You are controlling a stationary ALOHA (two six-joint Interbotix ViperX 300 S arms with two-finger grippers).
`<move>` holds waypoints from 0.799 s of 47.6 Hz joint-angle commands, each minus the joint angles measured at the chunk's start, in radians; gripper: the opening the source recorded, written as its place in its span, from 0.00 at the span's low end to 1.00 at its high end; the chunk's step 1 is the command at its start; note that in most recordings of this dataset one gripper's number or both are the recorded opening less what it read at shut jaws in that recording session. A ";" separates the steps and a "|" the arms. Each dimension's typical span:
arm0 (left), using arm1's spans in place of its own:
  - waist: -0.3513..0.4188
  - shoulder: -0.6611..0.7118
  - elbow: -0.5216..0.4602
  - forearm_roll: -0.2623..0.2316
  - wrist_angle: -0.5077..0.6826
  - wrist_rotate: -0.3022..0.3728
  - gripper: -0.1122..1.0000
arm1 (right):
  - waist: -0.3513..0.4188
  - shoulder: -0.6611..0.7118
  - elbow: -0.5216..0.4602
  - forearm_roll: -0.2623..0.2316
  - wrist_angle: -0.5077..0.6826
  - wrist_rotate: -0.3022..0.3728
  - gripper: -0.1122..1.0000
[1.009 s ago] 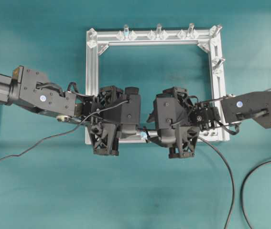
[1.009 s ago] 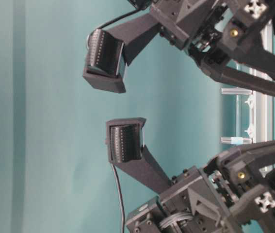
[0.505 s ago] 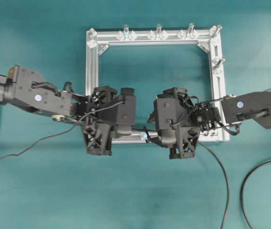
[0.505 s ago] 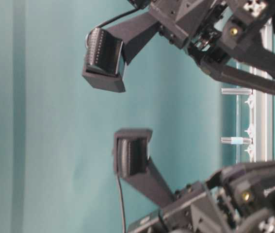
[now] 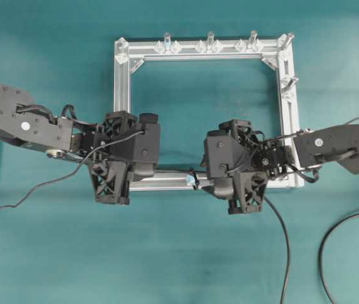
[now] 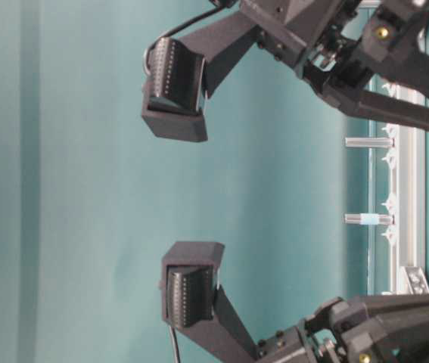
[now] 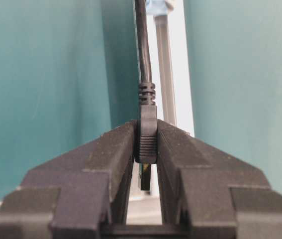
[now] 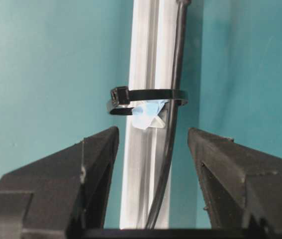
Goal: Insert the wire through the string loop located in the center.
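My left gripper (image 7: 147, 144) is shut on the wire's small black plug (image 7: 147, 137), whose metallic tip shows between the jaws. The wire (image 7: 141, 50) runs from the plug to the string loop's pale blue base (image 7: 158, 5). In the right wrist view the wire (image 8: 173, 124) passes through the black string loop (image 8: 145, 93), which stands on the frame rail (image 8: 143, 50). My right gripper (image 8: 151, 132) is open, its jaws on either side of the wire without touching it. In the overhead view the loop (image 5: 192, 179) sits between the left gripper (image 5: 157, 170) and the right gripper (image 5: 199, 182).
The square aluminium frame (image 5: 122, 95) carries upright silver bolt posts on its far rail (image 5: 210, 39) and its right rail (image 5: 289, 82). The wire's slack (image 5: 287, 253) trails toward the front edge. Another cable (image 5: 344, 221) lies at the right, and one (image 5: 27, 196) at the left.
My left gripper has moved left along the front rail with the plug in it, drawing more wire through the loop. The right gripper has shifted slightly toward the front and stays open.
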 commanded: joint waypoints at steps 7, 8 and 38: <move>-0.009 -0.031 0.000 0.000 0.006 -0.008 0.24 | 0.005 -0.040 -0.009 -0.003 -0.002 0.000 0.64; -0.011 -0.031 0.002 -0.002 0.006 -0.008 0.24 | 0.003 -0.040 -0.009 -0.003 0.000 0.000 0.64; -0.041 -0.120 0.118 -0.002 0.023 -0.100 0.22 | 0.005 -0.041 -0.008 -0.003 0.020 0.000 0.64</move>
